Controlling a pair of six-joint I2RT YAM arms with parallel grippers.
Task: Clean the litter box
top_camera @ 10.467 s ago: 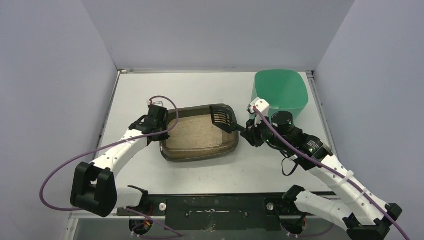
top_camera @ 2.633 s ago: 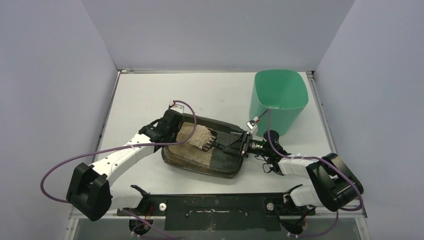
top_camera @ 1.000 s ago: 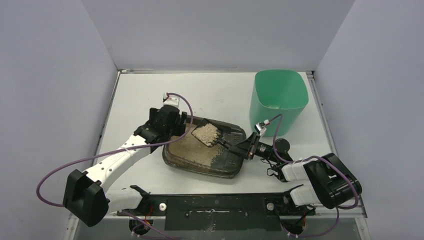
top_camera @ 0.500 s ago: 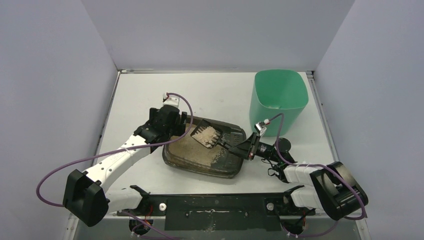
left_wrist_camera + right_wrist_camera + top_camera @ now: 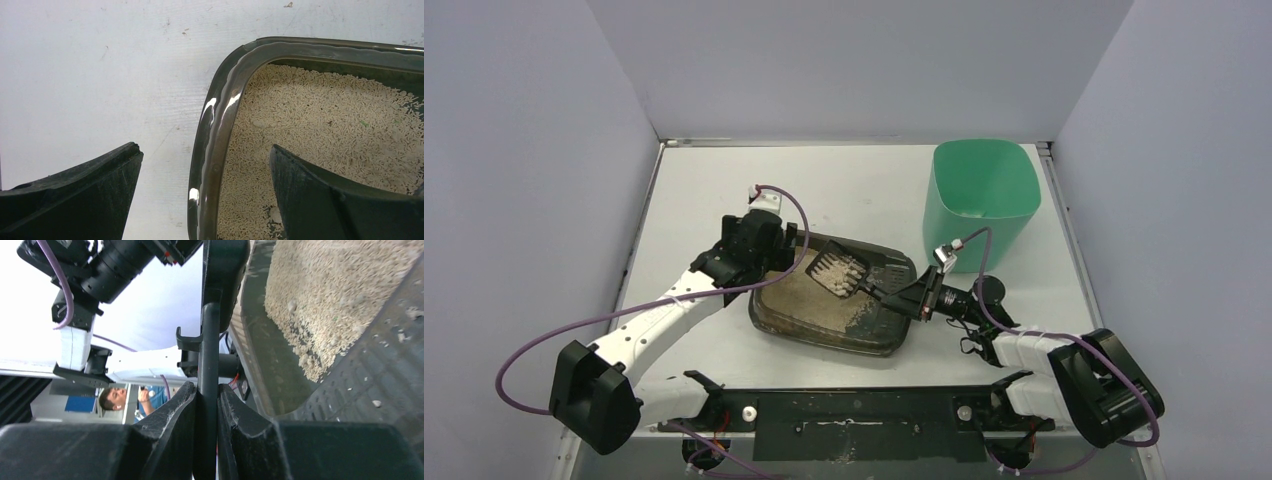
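Observation:
The litter box (image 5: 796, 322) is a dark tray lying skewed mid-table, with beige granules heaped toward its left end. My right gripper (image 5: 921, 301) is shut on the handle of a black slotted scoop (image 5: 839, 271), holding its head above the granules with some granules left on it. In the right wrist view the fingers (image 5: 175, 427) pinch the thin handle (image 5: 209, 355). My left gripper (image 5: 759, 250) is open at the box's far-left corner. The rim (image 5: 216, 140) runs between its spread fingers (image 5: 85, 195) without touching either.
A tall mint-green bin (image 5: 984, 195) stands at the back right, just beyond the right gripper. White table (image 5: 704, 190) surrounds the box, enclosed by pale walls. Purple cables loop from both arms.
Over the last second, most of the granules have sifted out of the scoop into the box, leaving its slots showing. Both grippers have held about the same position.

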